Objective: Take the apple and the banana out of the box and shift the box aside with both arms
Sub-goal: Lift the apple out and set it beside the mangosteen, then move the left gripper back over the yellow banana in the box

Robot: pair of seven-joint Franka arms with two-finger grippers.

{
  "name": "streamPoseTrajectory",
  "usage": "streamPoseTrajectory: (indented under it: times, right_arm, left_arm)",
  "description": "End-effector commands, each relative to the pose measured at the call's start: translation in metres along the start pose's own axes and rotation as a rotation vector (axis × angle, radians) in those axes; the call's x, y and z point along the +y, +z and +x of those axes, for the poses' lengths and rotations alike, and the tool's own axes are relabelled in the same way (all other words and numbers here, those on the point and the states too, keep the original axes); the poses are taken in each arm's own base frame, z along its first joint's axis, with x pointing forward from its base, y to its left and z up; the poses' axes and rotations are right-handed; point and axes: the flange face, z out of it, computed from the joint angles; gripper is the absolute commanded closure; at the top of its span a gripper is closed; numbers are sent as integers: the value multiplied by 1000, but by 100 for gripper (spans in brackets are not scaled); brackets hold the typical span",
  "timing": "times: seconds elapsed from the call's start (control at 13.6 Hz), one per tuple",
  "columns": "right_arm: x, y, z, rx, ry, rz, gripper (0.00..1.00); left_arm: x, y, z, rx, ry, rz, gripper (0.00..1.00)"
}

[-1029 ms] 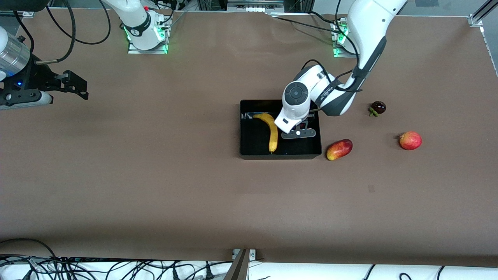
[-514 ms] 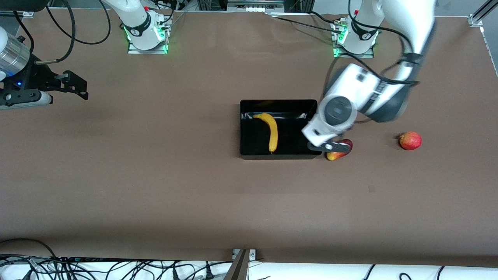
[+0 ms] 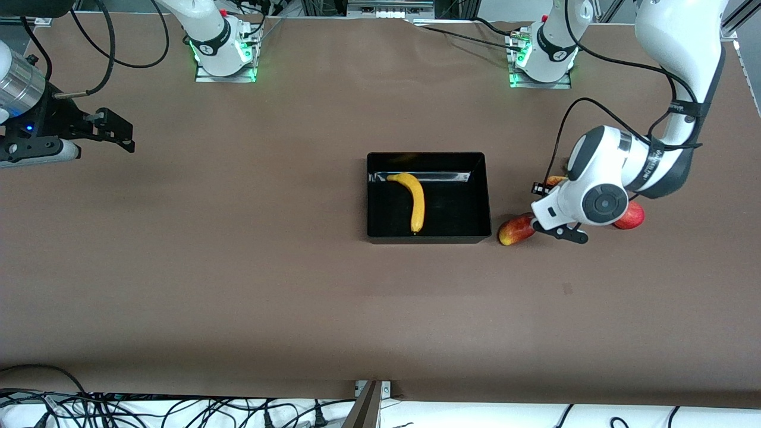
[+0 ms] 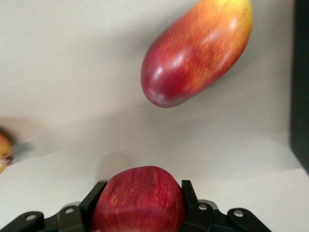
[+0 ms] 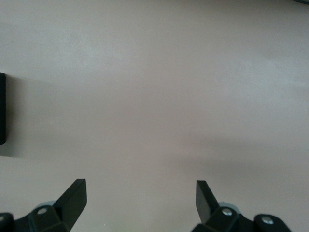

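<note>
Front view: the left hand [image 3: 550, 185] is clenched on the apple [image 3: 557, 180], holding it in the air over the bare counter [image 3: 238, 267] just outside the box [image 3: 428, 156], toward the left arm's end and above the gap between the mango [image 3: 517, 229] and a round red-pink fruit [image 3: 634, 217] that the arm's wrist partly hides. From the left wrist view, the apple fills the space between the two dark fingers [image 4: 94, 198], gripped across its width, with the mango lying on the counter below and the box's black wall at the edge of the picture. That position suggests the first fruit is out of the box and is being carried to a free patch to be set down; the spot is crowded, so a drop here risks the apple rolling against the mango or the red-pink fruit. The banana [image 3: 416, 199] lies inside the box, on its glossy floor, curved from the wall farther from the front camera down toward the nearer wall, and it sits in the half toward the right arm's end. It has yet to be lifted, and the box itself rests mid-counter, not yet moved aside. The right hand [image 3: 119, 134] waits with fingers spread wide and empty over bare counter well apart from the box, toward the right arm's end, as the right wrist view confirms; it looks held in reserve for the two-armed push on the box.
</note>
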Motion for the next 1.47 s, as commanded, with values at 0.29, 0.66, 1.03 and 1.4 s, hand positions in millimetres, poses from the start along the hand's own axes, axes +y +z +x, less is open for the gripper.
streamPoseTrajectory:
  times: [0.29, 0.66, 1.03, 1.4]
  right_arm:
    - [1, -5, 1, 7, 9, 0, 0]
    - [1, -5, 2, 7, 7, 0, 0]
    - [1, -5, 2, 7, 7, 0, 0]
    - [1, -5, 1, 7, 9, 0, 0]
  left_arm:
    - [6, 82, -38, 91, 39, -29, 45]
    - [4, 76, -37, 95, 26, -27, 0]
    - [29, -50, -23, 65, 56, 13, 0]
    - [157, -136, 5, 141, -22, -128, 0]
